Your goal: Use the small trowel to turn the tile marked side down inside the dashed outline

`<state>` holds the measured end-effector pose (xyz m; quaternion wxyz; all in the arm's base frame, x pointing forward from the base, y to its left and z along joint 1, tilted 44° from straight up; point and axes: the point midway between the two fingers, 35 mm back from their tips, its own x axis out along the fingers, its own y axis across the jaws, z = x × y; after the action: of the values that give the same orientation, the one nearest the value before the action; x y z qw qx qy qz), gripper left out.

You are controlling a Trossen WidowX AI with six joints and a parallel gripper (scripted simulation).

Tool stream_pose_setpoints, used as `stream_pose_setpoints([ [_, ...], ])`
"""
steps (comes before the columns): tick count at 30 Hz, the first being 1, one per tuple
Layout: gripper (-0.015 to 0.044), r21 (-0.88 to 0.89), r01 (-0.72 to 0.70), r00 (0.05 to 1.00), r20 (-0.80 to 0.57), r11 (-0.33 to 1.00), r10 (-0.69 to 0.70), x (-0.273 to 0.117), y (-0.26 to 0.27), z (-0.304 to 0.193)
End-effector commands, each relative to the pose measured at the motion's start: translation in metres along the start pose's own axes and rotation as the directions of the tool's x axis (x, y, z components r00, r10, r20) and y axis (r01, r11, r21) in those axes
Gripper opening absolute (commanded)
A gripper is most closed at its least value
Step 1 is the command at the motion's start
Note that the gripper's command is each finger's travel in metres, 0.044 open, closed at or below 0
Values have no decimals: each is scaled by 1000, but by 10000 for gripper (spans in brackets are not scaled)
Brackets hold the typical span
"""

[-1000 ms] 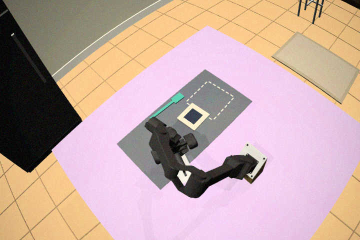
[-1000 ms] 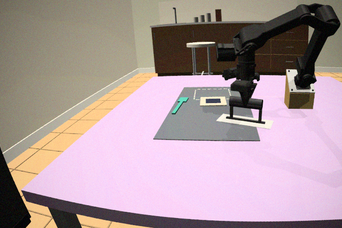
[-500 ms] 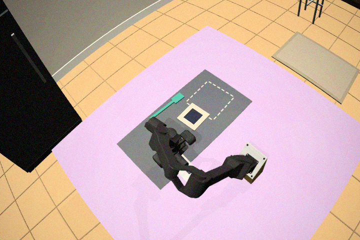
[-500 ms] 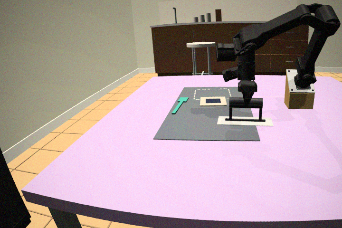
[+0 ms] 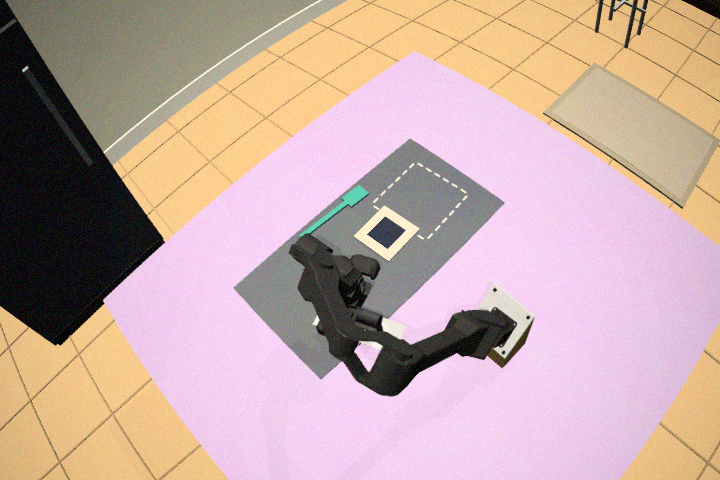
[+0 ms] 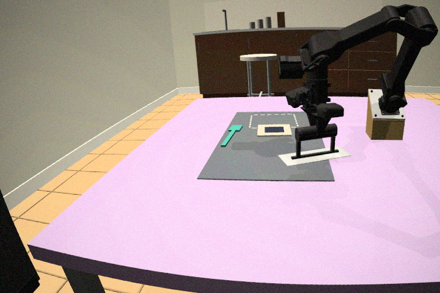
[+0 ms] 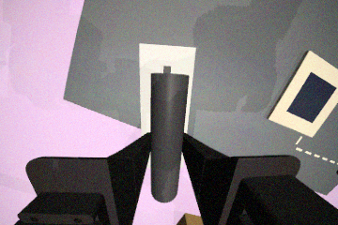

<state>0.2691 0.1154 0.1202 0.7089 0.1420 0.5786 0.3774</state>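
The trowel has a white flat blade [image 6: 338, 154] [image 7: 167, 55] [image 5: 393, 327] and a dark bar handle [image 6: 315, 132] [image 7: 168, 112]. It rests flat at the near right corner of the grey mat [image 5: 264, 285] [image 6: 248, 162] [image 7: 223, 47], partly over the mat's edge. My gripper [image 6: 318, 128] [image 7: 166, 136] is shut on the handle from above; in the top view the arm hides the fingers. The cream tile [image 5: 386, 232] [image 6: 274, 129] [image 7: 313, 94] lies with its dark marked side up, just outside the dashed outline [image 5: 417, 164] [image 6: 250, 121] [image 7: 317, 155], a little apart from the trowel.
A green flat T-shaped tool [image 5: 338, 206] [image 6: 231, 133] lies along the mat's left edge. The arm's base block [image 5: 511, 316] [image 6: 385, 126] stands on the purple table [image 5: 542, 254] to the right. A black cabinet [image 5: 32, 198] stands left of the table.
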Motion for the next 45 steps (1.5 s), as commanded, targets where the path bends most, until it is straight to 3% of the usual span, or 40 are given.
stream_pose_setpoints([
  [1, 130, -114, 0, 1000, 0, 994, 0, 0, 0, 0],
  [14, 130, -463, 0, 1000, 0, 886, 0, 0, 0, 0],
  [19, 130, -467, 0, 1000, 0, 884, 0, 0, 0, 0],
  [25, 270, -467, 0, 1000, 0, 884, 0, 0, 0, 0],
  [45, 270, -466, 1, 1000, -1, 885, -2, -10, -1, 1],
])
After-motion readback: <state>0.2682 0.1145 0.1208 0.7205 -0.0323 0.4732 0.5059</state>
